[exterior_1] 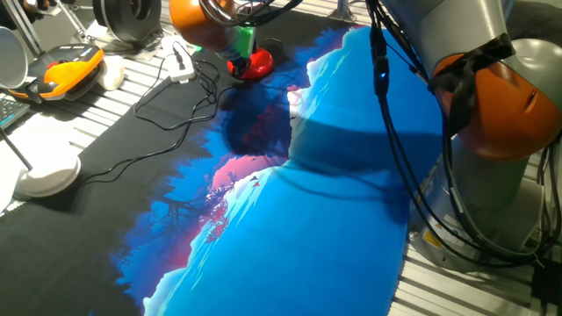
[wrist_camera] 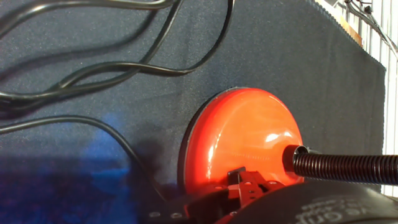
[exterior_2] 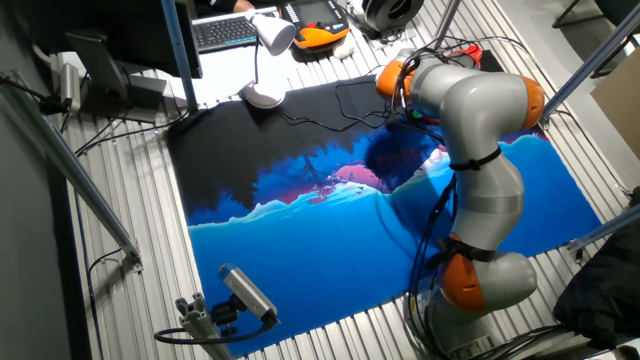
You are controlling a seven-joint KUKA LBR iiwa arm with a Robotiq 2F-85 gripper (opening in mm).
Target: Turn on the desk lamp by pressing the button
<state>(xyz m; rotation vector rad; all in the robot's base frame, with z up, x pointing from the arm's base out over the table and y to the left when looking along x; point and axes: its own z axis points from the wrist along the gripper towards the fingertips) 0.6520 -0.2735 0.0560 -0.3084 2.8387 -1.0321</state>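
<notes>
One red desk lamp [wrist_camera: 242, 140], one white lamp [exterior_1: 48, 175].

white disc lamp [exterior_1: 48, 178] | orange handset [exterior_1: 72, 68] | black cables [exterior_1: 180, 92]

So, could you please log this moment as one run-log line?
phase: at lamp | gripper: over red base of desk lamp | finger state: not visible | white lamp: untouched, apart | cables: beside base
</notes>
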